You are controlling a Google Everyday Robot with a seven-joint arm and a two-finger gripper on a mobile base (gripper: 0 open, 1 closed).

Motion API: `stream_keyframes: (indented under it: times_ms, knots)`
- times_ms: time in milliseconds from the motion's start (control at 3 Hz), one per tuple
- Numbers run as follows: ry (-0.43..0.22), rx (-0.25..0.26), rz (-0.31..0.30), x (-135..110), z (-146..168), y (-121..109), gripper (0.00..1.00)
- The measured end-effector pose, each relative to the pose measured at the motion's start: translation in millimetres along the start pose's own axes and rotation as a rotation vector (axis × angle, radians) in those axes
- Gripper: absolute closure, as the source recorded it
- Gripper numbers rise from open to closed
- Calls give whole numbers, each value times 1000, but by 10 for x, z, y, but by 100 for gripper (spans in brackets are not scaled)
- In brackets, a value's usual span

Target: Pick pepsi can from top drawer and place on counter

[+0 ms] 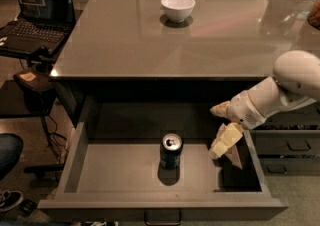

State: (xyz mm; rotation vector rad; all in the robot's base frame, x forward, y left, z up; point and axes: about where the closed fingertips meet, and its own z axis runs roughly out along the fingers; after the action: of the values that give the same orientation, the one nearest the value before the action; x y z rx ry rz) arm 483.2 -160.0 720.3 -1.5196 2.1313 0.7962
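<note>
— Where is the can (171, 150) seen?
— Upright on the bare grey floor of the pulled-out drawer (107, 170), in front of the glossy counter (115, 40).
— And the gripper (218, 149)?
— Lowered into the drawer right of the can, apart from it. It is spread wide. A bowl (177, 6) is set far behind the can, a laptop (35, 10) back-left.

The wide, shallow grey top drawer (110, 172) is pulled out and open from above. The small dark blue pepsi can (171, 151) stands upright mid-floor, with bare floor on either side. The cream claw (218, 151) hangs inside the drawer's right part, apart from the can and near the right wall. The glossy grey-brown bench (125, 40) overhangs the drawer's back. A round white bowl (177, 6) sits far back on it.
</note>
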Motion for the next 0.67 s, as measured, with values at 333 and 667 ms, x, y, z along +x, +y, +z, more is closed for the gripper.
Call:
stream_keyframes:
  times_ms: [333,667]
  knots:
    - [-5,-16,3,46,76,-18,0]
    - [-30,18,32,100,127,37,0]
